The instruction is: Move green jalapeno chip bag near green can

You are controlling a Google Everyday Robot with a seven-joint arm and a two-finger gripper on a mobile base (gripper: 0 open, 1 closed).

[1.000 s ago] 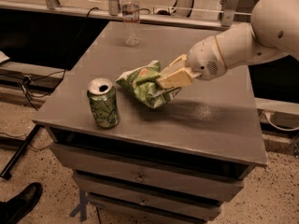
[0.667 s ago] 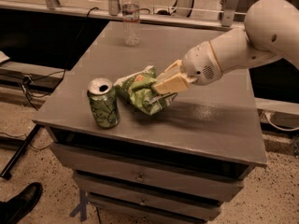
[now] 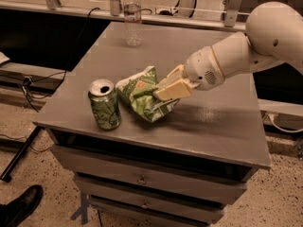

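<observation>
The green jalapeno chip bag point(image 3: 142, 96) is between the opening jaws of the gripper point(image 3: 163, 91), just beside the green can point(image 3: 105, 105) — only release onto the worktop point(image 3: 213, 122) is judged left.

the green jalapeno chip bag point(image 3: 139, 94) is marked with a leafy green pattern, an orange-red label and pale ends. the green can point(image 3: 105, 109) is printed with dark swirls and topped in silver. the cream hand point(image 3: 160, 88) is opening around the bag, over the grey desk point(image 3: 213, 126).
</observation>
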